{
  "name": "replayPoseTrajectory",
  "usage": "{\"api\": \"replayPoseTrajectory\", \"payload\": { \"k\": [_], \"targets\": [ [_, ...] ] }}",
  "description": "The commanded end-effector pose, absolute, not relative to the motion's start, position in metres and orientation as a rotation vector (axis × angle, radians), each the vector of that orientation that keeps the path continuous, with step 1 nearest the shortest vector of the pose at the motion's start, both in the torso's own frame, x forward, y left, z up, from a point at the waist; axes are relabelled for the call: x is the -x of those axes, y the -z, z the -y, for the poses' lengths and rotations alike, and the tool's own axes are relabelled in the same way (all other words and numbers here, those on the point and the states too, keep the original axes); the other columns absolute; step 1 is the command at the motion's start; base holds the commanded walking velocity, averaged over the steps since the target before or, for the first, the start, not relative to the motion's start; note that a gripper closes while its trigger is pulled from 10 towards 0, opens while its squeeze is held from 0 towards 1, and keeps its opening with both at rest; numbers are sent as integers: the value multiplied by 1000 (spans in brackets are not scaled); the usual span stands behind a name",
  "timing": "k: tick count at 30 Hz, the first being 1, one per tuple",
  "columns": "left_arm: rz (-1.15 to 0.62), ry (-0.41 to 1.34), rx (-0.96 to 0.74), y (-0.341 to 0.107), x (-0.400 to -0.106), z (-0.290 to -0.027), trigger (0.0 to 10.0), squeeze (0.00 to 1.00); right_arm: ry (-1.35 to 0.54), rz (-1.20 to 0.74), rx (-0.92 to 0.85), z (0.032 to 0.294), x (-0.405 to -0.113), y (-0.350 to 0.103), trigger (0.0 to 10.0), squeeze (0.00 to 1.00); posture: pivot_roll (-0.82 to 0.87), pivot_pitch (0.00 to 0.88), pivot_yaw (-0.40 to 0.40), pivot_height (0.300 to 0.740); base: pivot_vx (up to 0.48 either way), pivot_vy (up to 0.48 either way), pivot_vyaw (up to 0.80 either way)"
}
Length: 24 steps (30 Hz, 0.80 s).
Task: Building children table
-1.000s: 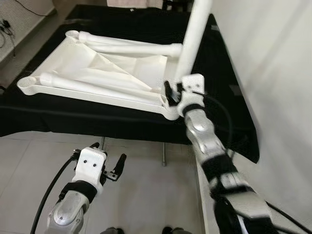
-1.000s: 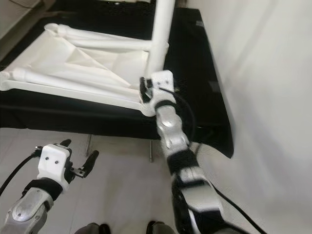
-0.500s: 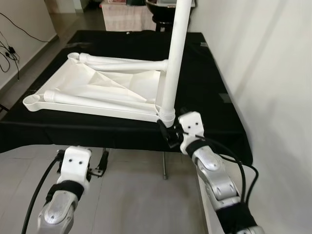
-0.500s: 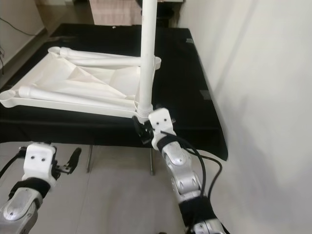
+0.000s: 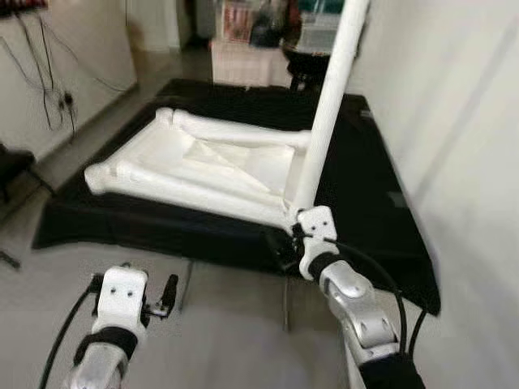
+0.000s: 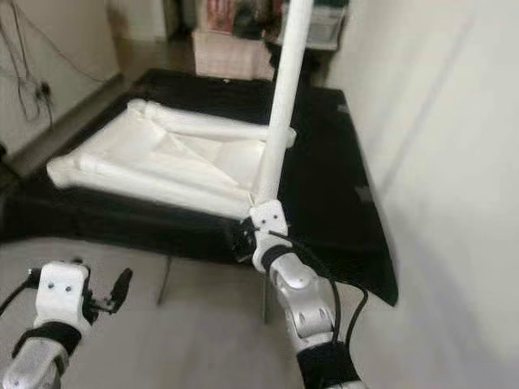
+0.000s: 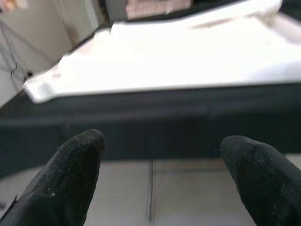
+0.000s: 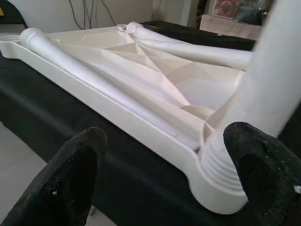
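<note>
The white tabletop (image 5: pixel 166 162) lies upside down on a black-covered table (image 5: pixel 381 203). Two white legs rest in it, one along the far side (image 5: pixel 235 134) and one along the near side (image 5: pixel 186 188). A third leg (image 5: pixel 332 105) stands upright in the near right corner socket, its threaded base (image 8: pixel 221 174) seated there. My right gripper (image 5: pixel 284 247) hovers open just in front of that corner, with one finger (image 8: pixel 263 165) close beside the base. Low at the left, below the table's front edge, my left gripper (image 5: pixel 166 293) is open with nothing between its fingers (image 7: pixel 80 155).
A white wall (image 5: pixel 454 121) runs close along the right side of the table. Tiled floor (image 5: pixel 235 340) lies before the table, with a thin metal table leg (image 6: pixel 264 300) under its edge. Cables hang on the left wall (image 5: pixel 49 89), and furniture stands at the back (image 5: pixel 259 20).
The camera has pulled back and risen. My right gripper has drawn back from the upright leg's base to just in front of the table corner. The left arm stays low.
</note>
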<state>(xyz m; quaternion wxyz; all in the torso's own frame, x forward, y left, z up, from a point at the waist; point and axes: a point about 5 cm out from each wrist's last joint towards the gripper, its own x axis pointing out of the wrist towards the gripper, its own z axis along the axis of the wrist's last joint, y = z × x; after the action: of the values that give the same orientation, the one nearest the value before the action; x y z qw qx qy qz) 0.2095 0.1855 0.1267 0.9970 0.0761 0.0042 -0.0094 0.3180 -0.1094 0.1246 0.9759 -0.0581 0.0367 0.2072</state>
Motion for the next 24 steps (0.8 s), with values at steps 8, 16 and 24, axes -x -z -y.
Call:
{"api": "replayPoseTrajectory", "payload": {
  "k": [8, 16, 24],
  "targets": [
    [-20, 121, -149, -124, -213, -177, 10000, 0, -405, -125, 57, 131, -317, -119, 10000, 0, -112, 36, -27, 740, 416, 0, 0],
    [-15, 190, -135, -124, -213, -173, 10000, 0, -529, -98, 5, 148, -313, -129, 10000, 0, -121, 38, -22, 740, 345, 0, 0],
    [-57, 477, -47, -122, -198, -149, 10000, 0, -717, -33, 50, 156, -329, -158, 10000, 0, -108, 40, -31, 740, 0, 0, 0]
  ]
}}
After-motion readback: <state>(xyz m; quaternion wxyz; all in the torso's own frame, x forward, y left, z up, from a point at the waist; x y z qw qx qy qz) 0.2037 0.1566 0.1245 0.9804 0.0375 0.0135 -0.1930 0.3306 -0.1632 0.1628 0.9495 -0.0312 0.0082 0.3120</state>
